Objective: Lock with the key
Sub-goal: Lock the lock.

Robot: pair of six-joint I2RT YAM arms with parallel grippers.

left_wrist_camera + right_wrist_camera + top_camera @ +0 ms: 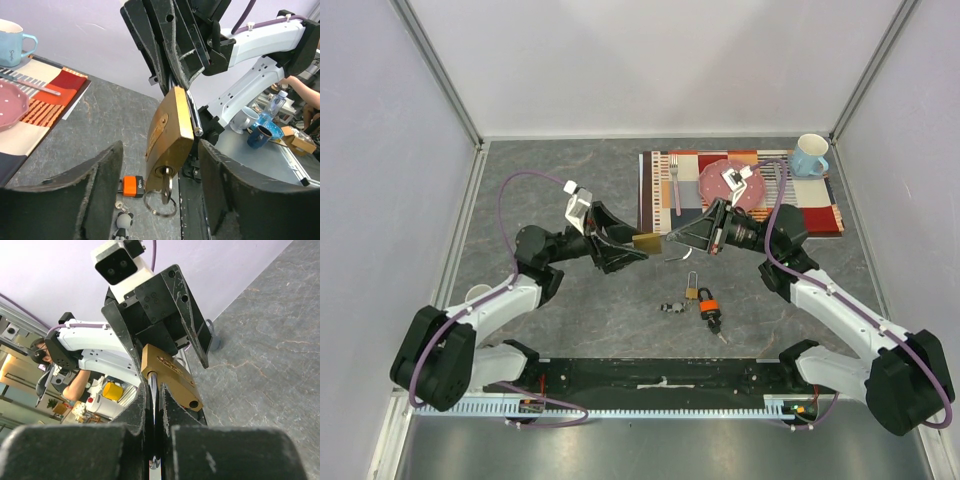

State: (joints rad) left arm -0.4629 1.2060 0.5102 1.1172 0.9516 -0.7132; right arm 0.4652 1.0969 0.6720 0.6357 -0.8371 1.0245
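A big brass padlock (648, 243) hangs in the air between my two grippers. My right gripper (688, 238) is shut on its steel shackle (154, 390); in the right wrist view (155, 395) one shackle hole in the lock body (172, 377) shows empty. A key (166, 189) with a ring (160, 205) sits in the keyhole at the bottom of the padlock (167, 132). My left gripper (625, 255) is open, and in the left wrist view (160, 152) its fingers stand either side of the padlock's key end without touching it.
On the table below lie an orange padlock (709, 305), a small brass padlock (691, 290) and a panda key fob (672, 307). At the back right a striped placemat (820, 210) holds a pink plate (712, 178) and a fork (675, 185), beside a blue mug (809, 155). A white cup (478, 293) stands left.
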